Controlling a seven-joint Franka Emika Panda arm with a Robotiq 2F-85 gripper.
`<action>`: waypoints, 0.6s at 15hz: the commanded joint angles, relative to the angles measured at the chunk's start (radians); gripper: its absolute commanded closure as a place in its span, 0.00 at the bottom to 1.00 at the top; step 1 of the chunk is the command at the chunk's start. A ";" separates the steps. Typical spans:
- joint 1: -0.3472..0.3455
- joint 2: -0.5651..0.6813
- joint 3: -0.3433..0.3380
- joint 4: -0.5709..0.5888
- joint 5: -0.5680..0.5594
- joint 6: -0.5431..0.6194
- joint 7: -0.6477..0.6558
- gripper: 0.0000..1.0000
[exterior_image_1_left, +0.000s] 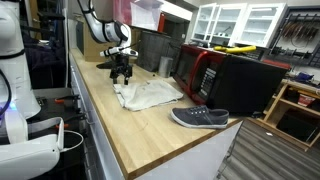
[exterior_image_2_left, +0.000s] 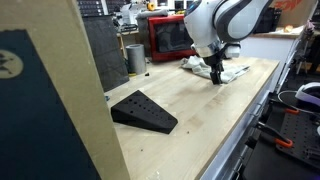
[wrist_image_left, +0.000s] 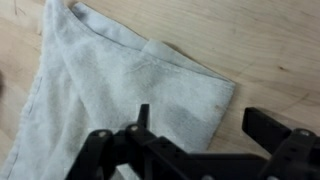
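Item: towel, pale grey-white, rumpled, one edge folded over. It lies flat on the wooden counter, left of the red microwave and beyond the grey shoe. Gripper is just above its far-left edge, fingers apart and holding nothing. Lettering on the microwave is too blurred to read.

A light wooden countertop is stretching beneath the claw. Beyond the claw, 1 red microwave is standing on the counter, and white glass-fronted cabinets are hanging above it, brightly lit.
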 joint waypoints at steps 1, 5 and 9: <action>-0.001 0.054 -0.023 0.061 -0.045 -0.020 0.059 0.36; 0.006 0.074 -0.035 0.089 -0.047 -0.057 0.077 0.66; 0.017 0.041 -0.019 0.085 -0.013 -0.098 0.044 0.97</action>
